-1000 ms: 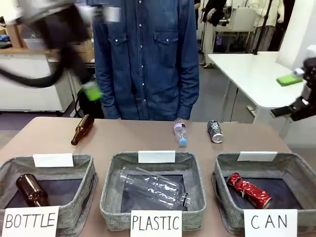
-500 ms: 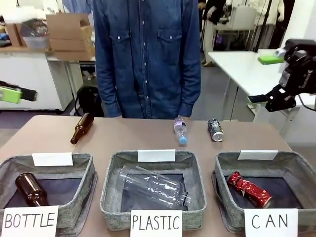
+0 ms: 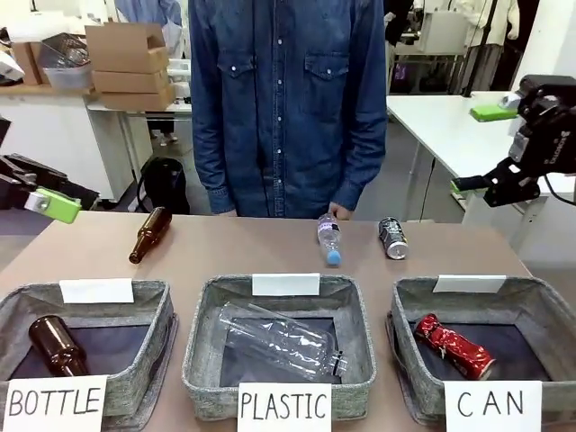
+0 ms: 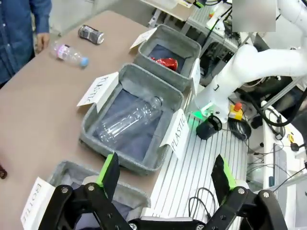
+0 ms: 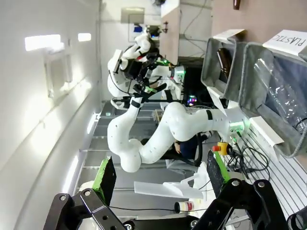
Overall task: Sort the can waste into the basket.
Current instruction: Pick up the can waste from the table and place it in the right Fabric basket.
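A dark grey-black can [image 3: 391, 238] lies on its side on the table at the far right, in front of the person; the left wrist view shows the same can [image 4: 91, 34]. A crushed red can [image 3: 454, 346] lies in the CAN basket [image 3: 405, 306], and from the left wrist it shows as a red can [image 4: 164, 62] in the farthest basket [image 4: 184, 40]. My left gripper [image 3: 67, 200] hangs open above the table's left edge. My right gripper [image 3: 479, 147] is open, high off the right side. Both wrist views show wide jaws, left gripper [image 4: 165, 175] and right gripper [image 5: 158, 184], holding nothing.
A small plastic bottle [image 3: 328, 239] and a brown glass bottle [image 3: 149, 234] lie on the far half of the table. The PLASTIC basket [image 3: 202, 333] holds a clear bottle, the BOTTLE basket [image 3: 153, 328] a brown one. A person in a denim shirt [image 3: 288, 99] stands across the table.
My left arm swung out of the upper left and its gripper now hangs at the left edge. My right gripper rose and moved inward. The person shifted slightly right.
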Controlling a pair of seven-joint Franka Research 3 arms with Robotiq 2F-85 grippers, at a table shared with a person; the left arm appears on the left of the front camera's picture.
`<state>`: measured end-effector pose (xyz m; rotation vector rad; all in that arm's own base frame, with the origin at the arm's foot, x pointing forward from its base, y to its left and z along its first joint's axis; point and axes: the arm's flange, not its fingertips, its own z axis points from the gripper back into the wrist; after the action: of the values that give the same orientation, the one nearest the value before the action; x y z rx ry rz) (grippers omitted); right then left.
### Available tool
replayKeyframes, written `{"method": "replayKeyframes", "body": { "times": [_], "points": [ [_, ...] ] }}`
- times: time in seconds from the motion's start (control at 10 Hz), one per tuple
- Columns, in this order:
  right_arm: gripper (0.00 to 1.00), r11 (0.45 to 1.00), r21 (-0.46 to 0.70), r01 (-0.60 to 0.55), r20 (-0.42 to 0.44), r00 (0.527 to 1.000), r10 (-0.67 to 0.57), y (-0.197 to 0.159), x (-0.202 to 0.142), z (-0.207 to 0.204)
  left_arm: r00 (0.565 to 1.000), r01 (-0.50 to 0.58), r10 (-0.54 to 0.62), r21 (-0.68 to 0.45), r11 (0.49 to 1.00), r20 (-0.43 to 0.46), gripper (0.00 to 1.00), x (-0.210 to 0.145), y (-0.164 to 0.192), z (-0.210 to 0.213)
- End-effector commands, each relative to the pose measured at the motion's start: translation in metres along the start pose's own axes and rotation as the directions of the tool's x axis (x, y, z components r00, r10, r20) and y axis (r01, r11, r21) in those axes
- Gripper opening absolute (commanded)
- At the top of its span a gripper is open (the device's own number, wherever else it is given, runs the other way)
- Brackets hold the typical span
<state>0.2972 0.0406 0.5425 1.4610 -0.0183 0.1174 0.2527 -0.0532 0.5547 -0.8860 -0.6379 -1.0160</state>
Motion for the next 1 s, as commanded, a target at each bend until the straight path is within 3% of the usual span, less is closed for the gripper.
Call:
{"method": "replayKeyframes", "body": {
  "times": [0.0,0.7,0.8,0.9],
  "points": [
    [1.0,1.0,0.01,-0.009,-0.007,1.0,0.009,0.004,0.001,0.0,1.0,-0.004,0.004,-0.006,1.0,0.021,1.0,0.0,0.001,0.006],
    [1.0,1.0,0.0,0.0,0.0,1.0,0.0,0.0,0.0,0.0,1.0,-0.004,0.004,-0.006,1.0,0.021,1.0,0.0,0.001,0.006],
    [1.0,0.949,-0.314,-0.001,0.062,0.998,0.022,0.014,0.008,-0.012,1.0,-0.004,0.004,-0.006,1.0,0.021,1.0,0.0,0.001,0.006],
    [1.0,0.816,-0.577,-0.031,0.094,0.99,0.104,0.025,0.028,-0.022,1.0,-0.004,0.004,-0.006,1.0,0.021,1.0,0.0,0.001,0.006]
  ]
}}
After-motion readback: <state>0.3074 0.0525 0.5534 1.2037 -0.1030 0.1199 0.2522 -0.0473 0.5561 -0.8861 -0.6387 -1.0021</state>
